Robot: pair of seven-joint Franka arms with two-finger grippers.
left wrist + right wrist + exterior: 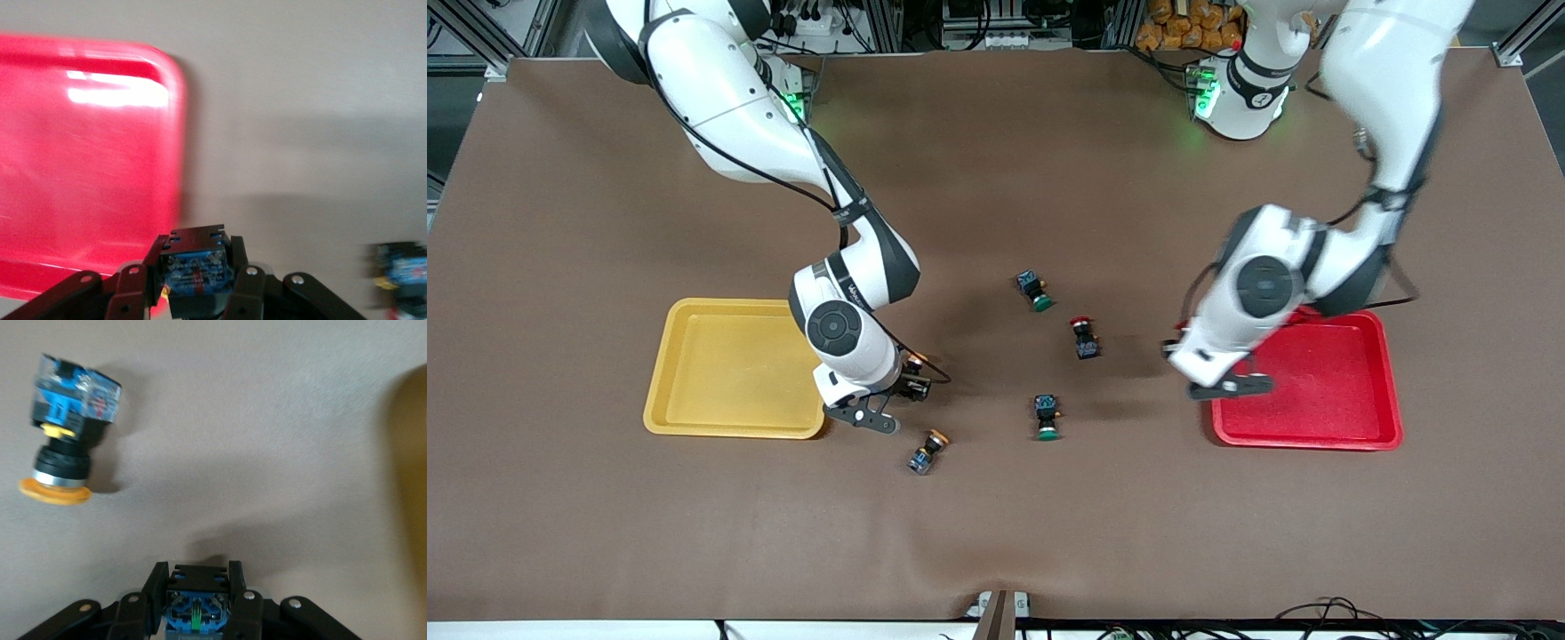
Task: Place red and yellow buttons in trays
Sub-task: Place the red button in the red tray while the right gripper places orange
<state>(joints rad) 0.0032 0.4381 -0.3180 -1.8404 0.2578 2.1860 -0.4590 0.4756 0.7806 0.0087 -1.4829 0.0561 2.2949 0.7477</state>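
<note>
My right gripper [900, 393] is shut on a yellow button [198, 607], held just above the table beside the yellow tray [694, 418]; its orange cap [915, 359] shows in the front view. A second yellow button [927, 451] lies on the table close by, also seen in the right wrist view [67, 427]. My left gripper [1227, 386] is shut on a black-and-blue button [197, 270] at the edge of the red tray [1352, 436]; its red cap shows in the front view. A red button [1084, 338] lies mid-table.
Two green-capped switches lie mid-table, one farther from the front camera [1036, 291] and one nearer [1047, 418]. A blurred switch [400, 273] shows in the left wrist view. Both trays hold nothing that I can see.
</note>
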